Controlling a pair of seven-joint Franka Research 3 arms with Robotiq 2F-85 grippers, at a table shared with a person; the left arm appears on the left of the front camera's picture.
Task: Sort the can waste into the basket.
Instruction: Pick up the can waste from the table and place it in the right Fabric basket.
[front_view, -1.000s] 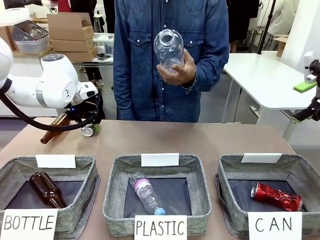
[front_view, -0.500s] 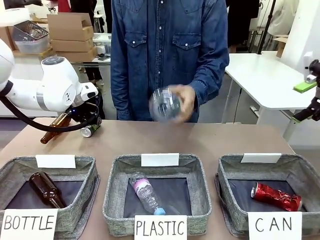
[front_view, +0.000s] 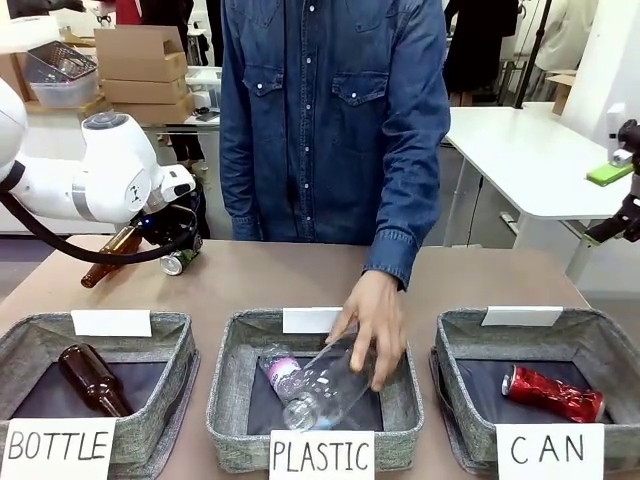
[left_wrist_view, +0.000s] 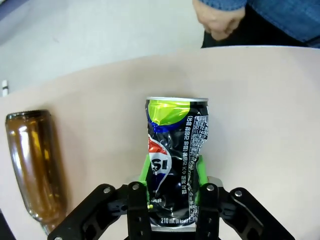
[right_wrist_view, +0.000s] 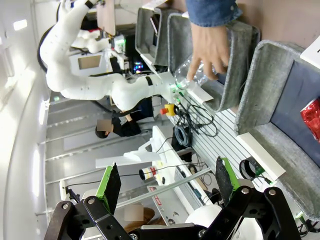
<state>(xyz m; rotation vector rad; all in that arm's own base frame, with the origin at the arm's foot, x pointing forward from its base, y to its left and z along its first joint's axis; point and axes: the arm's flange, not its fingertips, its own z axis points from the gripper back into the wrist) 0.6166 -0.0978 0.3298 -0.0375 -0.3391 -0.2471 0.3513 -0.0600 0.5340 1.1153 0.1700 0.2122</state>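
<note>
A dented black can (left_wrist_view: 175, 160) lies on the tan desk (front_view: 300, 275) at the far left, clamped in the left jaws, just beside a brown bottle (left_wrist_view: 35, 160). A red can (front_view: 552, 392) rests in the near-right CAN basket (front_view: 600, 322). The right jaws gape wide, empty. A person's hand (front_view: 372, 325) holds a clear bottle (front_view: 325, 385) in the PLASTIC basket (front_view: 225, 380). Cardboard boxes (front_view: 140, 60) and a white table (front_view: 530, 150) stand behind.

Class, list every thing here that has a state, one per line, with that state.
black can, lying on the table, gripped by the left gripper
red can, dented, lying in the CAN basket
right gripper, open, empty
clear bottle, held by the person's hand at the PLASTIC basket
</note>
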